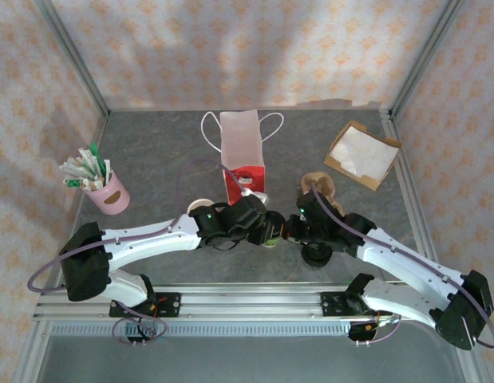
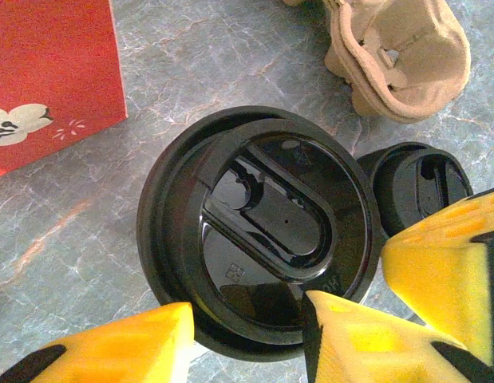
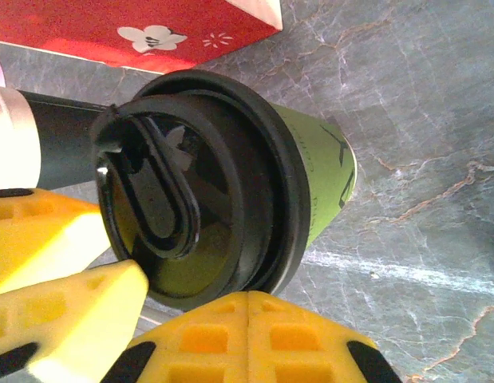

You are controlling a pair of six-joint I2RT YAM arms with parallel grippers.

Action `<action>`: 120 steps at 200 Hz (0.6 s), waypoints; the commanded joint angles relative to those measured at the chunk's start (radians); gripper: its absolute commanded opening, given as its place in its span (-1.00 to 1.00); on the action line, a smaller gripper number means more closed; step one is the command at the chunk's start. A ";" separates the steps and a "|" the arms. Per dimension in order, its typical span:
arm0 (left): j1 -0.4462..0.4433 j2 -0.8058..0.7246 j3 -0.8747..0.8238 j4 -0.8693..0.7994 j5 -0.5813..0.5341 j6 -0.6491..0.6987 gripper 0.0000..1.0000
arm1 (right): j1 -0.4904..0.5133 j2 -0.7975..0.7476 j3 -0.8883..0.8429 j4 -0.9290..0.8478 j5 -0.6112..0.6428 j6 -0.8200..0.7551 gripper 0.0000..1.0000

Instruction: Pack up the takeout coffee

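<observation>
– Yellow ribbed fingers (image 2: 119,347) of the left gripper (image 2: 248,313) are seen closest. They are parted and opening at the small lidded olive-green paper cup (image 2: 262,231), with the near rim of its round black plastic lid between them.

– Task item located?

– Mid-table in the top view. The cup (image 1: 271,238) is found just near of the red paper bag with white flower print and white handles (image 1: 243,159), and is flanked by both grippers. The lid is seated on the cup. The green wall is best seen in the right wrist view (image 3: 314,159). Whether the base is resting on the grey marbled tabletop (image 1: 151,152) cannot be told.

– Right tool?

– The fingers of the right gripper (image 3: 247,307) are pressed together, with nothing held between them. Their tips are set against the lid's rim on the right side.

– Surroundings?

– A beige moulded-pulp cup carrier (image 2: 406,64) is lying just far-right of the cup. A loose black plastic lid (image 2: 414,187) is placed just right of the cup, nearer than the carrier. A cream-lined open cup (image 1: 200,206) is partly hidden by the left arm, left of the bag. A pink cup of sachets and stirrers (image 1: 109,194) is placed at the left. A brown cardboard tray of white napkins (image 1: 362,153) is placed far right. Both are well apart from the cup.
</observation>
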 commanded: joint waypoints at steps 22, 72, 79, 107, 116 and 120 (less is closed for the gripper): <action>0.011 0.002 0.028 0.011 0.027 0.014 -0.07 | 0.007 -0.038 0.120 -0.121 0.068 -0.057 -0.82; 0.014 -0.040 0.087 -0.011 0.034 0.029 0.33 | 0.006 -0.053 0.176 -0.210 0.143 -0.091 -0.44; 0.014 -0.052 0.098 -0.021 0.029 0.034 0.38 | 0.007 -0.055 0.183 -0.223 0.153 -0.099 -0.36; 0.014 -0.113 0.135 -0.064 0.001 0.056 0.63 | 0.006 -0.069 0.197 -0.240 0.167 -0.111 -0.04; 0.015 -0.136 0.146 -0.083 -0.009 0.065 0.69 | 0.007 -0.074 0.201 -0.247 0.172 -0.115 0.10; 0.015 -0.148 0.150 -0.093 -0.018 0.068 0.72 | 0.007 -0.078 0.203 -0.251 0.174 -0.117 0.16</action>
